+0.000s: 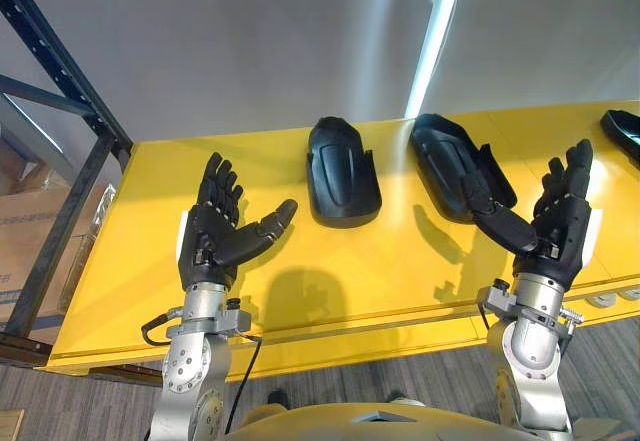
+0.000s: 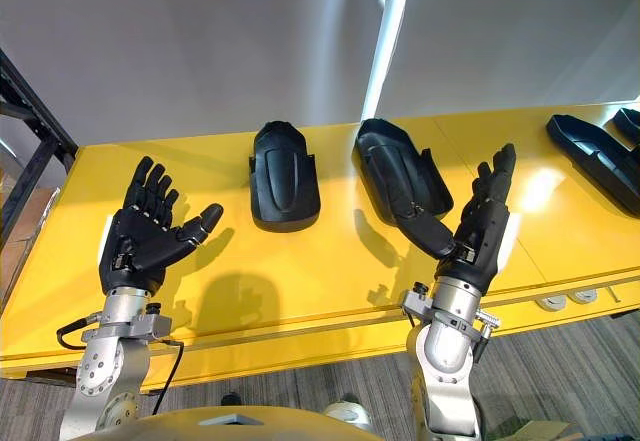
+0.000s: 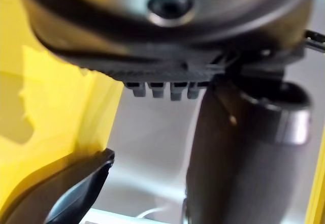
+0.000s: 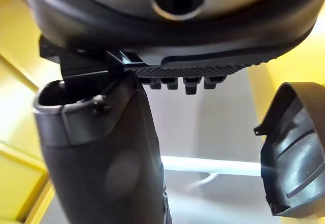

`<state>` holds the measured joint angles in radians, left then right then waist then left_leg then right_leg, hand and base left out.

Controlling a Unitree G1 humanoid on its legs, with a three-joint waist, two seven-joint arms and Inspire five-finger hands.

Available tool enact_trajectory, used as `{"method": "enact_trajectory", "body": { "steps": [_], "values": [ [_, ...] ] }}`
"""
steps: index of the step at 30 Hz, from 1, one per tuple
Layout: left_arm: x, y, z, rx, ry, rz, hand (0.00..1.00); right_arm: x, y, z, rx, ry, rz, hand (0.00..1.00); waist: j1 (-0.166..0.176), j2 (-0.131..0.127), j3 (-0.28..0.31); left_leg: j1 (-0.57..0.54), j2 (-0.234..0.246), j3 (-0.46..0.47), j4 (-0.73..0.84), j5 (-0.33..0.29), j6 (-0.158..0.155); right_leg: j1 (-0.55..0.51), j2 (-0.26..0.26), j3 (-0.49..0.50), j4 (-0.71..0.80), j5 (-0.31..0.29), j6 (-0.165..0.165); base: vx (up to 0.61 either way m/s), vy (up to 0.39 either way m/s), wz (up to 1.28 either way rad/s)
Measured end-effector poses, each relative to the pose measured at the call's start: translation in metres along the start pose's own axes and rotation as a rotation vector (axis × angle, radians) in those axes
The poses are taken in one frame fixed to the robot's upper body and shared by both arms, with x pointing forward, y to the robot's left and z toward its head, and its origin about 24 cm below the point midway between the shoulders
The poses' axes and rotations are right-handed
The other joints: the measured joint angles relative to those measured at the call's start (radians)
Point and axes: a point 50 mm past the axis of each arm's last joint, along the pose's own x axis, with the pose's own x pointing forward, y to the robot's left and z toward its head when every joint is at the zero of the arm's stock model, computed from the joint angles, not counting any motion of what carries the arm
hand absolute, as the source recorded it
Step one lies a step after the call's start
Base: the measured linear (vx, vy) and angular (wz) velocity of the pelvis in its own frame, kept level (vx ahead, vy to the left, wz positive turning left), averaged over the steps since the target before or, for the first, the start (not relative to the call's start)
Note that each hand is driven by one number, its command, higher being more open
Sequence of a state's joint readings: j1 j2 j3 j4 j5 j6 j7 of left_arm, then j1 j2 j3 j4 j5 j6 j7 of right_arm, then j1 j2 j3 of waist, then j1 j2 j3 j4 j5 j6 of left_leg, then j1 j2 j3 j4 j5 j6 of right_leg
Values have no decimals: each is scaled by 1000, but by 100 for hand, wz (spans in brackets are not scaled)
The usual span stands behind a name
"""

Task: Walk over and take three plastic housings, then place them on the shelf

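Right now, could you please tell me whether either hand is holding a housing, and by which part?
Nothing is held; the left hand and the right hand are both open.

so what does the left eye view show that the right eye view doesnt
Left eye view: the cardboard box beyond the rack, plainly. Right eye view: one more plastic housing at the far right edge, beyond the long housing. Both: the yellow table, the rounded housing, the wider housing beside it, the left hand and right hand, fingers straight, holding nothing.
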<state>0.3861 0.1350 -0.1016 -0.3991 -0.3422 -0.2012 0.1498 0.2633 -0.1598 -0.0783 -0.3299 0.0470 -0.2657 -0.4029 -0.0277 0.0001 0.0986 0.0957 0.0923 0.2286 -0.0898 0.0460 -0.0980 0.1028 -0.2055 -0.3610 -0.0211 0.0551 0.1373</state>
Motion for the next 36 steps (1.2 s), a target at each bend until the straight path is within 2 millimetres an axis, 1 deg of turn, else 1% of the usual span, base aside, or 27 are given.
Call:
{"method": "enact_trajectory", "body": {
  "steps": [1,2,7,10,13,15,16,17,18,19,21,24,26,28,30,31,33,36],
  "values": [
    [1,0,0,0,-3,13,100,6,2,3,-4,-18,16,100,1,0,0,0,0,-1,0,0,0,0,0,-2,0,0,0,0,0,0],
    [2,12,25,-9,-175,103,100,14,11,3,11,-17,79,100,22,-18,-20,-2,-10,-28,0,12,8,17,-5,-32,1,0,-1,0,0,0],
    [2,12,25,-9,-175,104,100,14,11,1,5,-5,79,100,21,-18,-20,-2,-10,-29,0,15,10,17,-5,-32,1,0,-1,0,0,0],
    [2,12,25,-3,-177,127,100,10,9,-9,-12,37,100,100,17,-18,-20,-7,-12,-38,0,22,11,17,-4,-33,2,0,-1,0,0,8],
    [1,13,26,21,-193,165,100,2,8,-13,-36,68,155,100,16,-18,-17,-19,-11,-52,0,28,11,12,-3,-42,4,0,-2,-11,-1,11],
    [1,14,27,38,-203,190,100,2,10,-13,-43,63,198,100,18,-18,-9,-20,-11,-56,0,27,10,13,-2,-42,5,-1,-3,-36,-1,5],
    [1,13,28,51,-215,199,100,3,13,-12,-54,53,229,100,22,-19,1,-20,-10,-57,0,25,8,13,-1,-42,8,-4,-7,-46,1,3],
    [2,13,29,44,-225,208,100,6,16,-10,-79,28,269,100,23,-20,17,-20,-10,-58,0,26,13,12,-1,-40,10,-9,-12,-48,2,2],
    [3,12,30,42,-232,213,100,8,17,-8,-92,16,294,100,25,-20,24,-20,-10,-59,0,27,14,12,-1,-39,10,-12,-8,-58,1,-1],
    [5,12,31,60,-246,225,100,11,22,-5,-154,-19,358,100,25,-21,36,-20,-10,-58,0,28,15,11,0,-34,10,-13,-7,-51,3,-2],
    [4,12,33,66,-262,226,100,12,28,-3,-246,-62,453,100,29,-28,43,-21,-10,-56,0,28,16,9,1,-29,10,-14,-5,-18,3,-2],
    [4,11,36,62,-279,220,100,13,27,2,-318,-108,503,100,38,-40,51,-29,-11,-56,0,27,18,4,1,-25,10,-9,6,24,5,3],
    [4,10,40,60,-293,212,100,15,25,4,-336,-133,527,100,41,-48,55,-33,-11,-61,0,31,22,3,1,-23,15,-3,5,47,12,12],
    [4,9,41,67,-297,198,100,17,24,9,-359,-165,586,100,41,-53,58,-31,-9,-68,0,34,17,3,0,8,29,-3,5,56,35,14],
    [5,10,42,77,-298,192,100,17,28,19,-381,-223,696,100,52,-53,60,-20,-8,-61,0,31,15,3,-1,34,39,-3,5,26,29,-6],
    [5,11,42,77,-298,193,100,16,29,20,-383,-231,710,100,53,-53,60,-20,-8,-60,0,29,15,4,-1,37,40,-3,5,3,19,-10],
    [5,13,43,87,-301,196,100,15,36,29,-393,-281,800,100,53,-53,62,-19,-8,-58,0,12,16,4,-2,39,41,-4,6,-27,11,-3],
    [5,14,44,107,-303,180,100,13,43,33,-399,-319,899,100,54,-62,70,-18,-7,-47,0,12,16,4,-4,41,41,-21,17,-25,-3,-1]
  ]
}}
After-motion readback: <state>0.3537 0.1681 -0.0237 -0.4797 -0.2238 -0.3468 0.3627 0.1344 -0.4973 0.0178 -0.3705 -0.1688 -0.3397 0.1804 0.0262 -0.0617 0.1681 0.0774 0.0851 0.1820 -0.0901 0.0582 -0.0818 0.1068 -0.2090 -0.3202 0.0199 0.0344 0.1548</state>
